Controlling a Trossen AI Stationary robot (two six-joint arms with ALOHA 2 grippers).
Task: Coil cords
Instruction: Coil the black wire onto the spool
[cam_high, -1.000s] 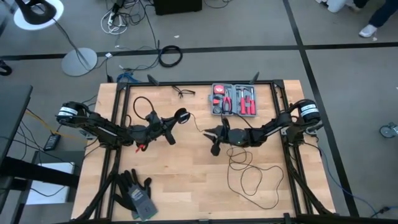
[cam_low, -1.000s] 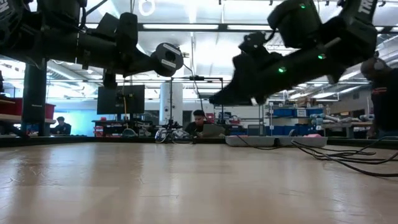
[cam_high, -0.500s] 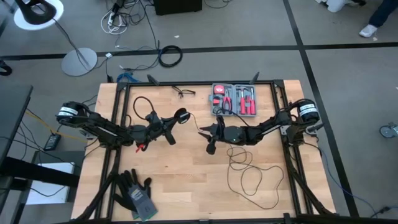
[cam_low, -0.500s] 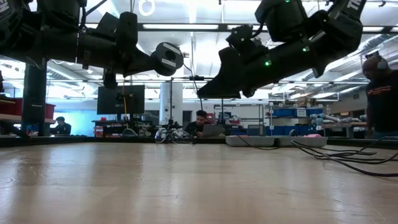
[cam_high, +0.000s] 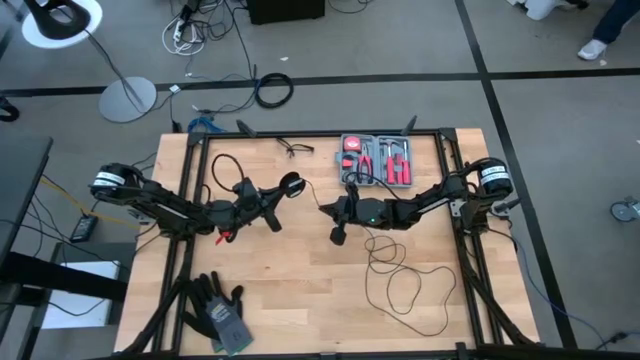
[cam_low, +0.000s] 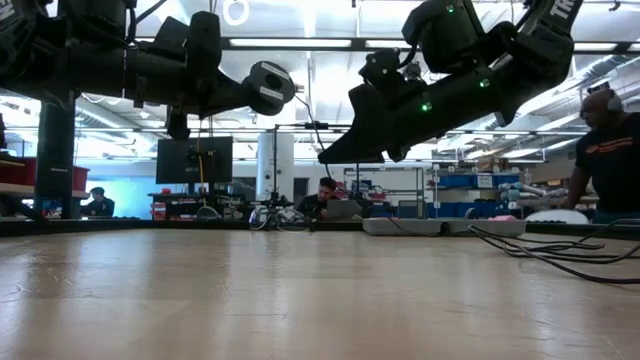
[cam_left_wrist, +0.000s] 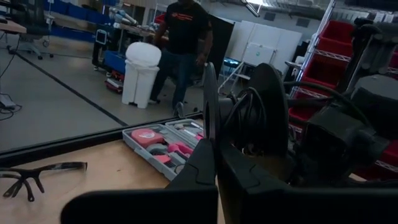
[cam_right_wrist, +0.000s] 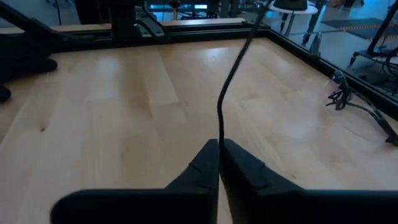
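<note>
Right wrist view shows the right gripper clenched on the thin cable, which runs to the puck held by the clamped left gripper above the table — a hard pull could slip it free.

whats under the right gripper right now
Bare wooden table; the right gripper hangs above it, shut on the thin cord. Loose cord loops lie nearer that arm's base.
</note>
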